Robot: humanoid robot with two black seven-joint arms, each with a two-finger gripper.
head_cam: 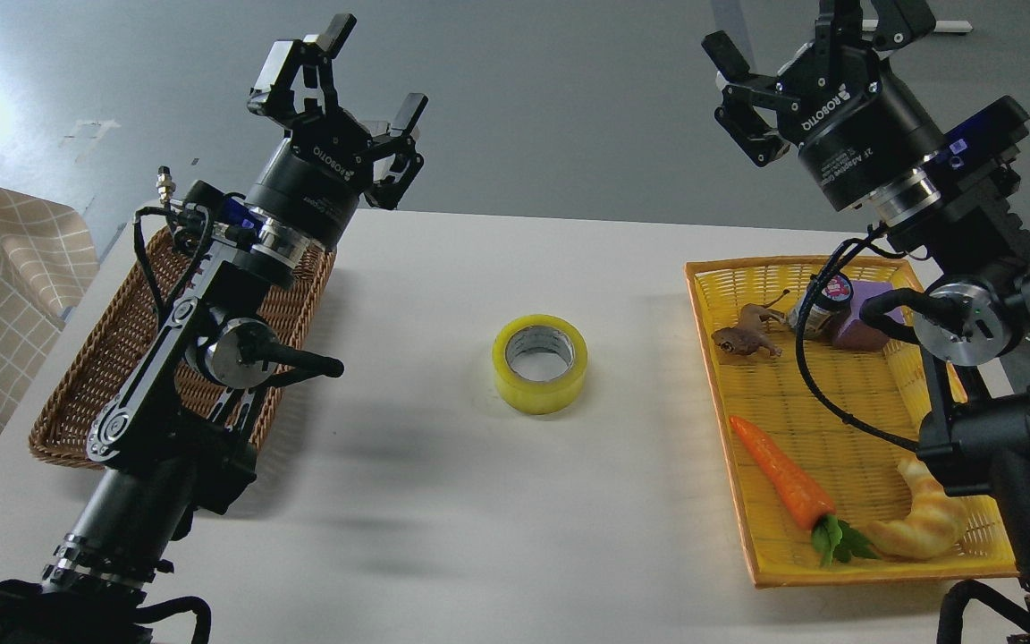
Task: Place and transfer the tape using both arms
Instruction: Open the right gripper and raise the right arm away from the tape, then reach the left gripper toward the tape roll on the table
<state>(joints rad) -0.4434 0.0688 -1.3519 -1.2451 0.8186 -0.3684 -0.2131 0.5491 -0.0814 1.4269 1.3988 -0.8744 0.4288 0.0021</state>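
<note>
Grey floor stretches away behind a pale, matte table point(443, 501), and right in the middle of it sits the tape point(540, 364), lying flat on its side, core hole facing up. It's a thick glossy ring of translucent yellow around a grey-white inner core, well apart from everything else, placed where either arm could plausibly reach it.

Left hand point(350, 76) is raised high above the far edge of the table, fingers spread wide, holding nothing. Right hand point(801, 49) mirrors it on the other side, also lifted, fingers splayed and empty, though its upper finger runs to the frame edge, so I'm judging by what shows. Both look parked, waiting; no pickup has begun.

Under the left arm sits a brown woven wicker basket point(77, 402), shallow, looking empty where visible, likely the drop-off. On the right, a yellow woven tray point(837, 572) holds a smooth orange carrot point(783, 478) with green leaves, a curved croissant point(926, 528), a small brown toy animal point(746, 335), a purple block point(864, 333) and a small jar point(823, 309) partly behind a cable.
</note>
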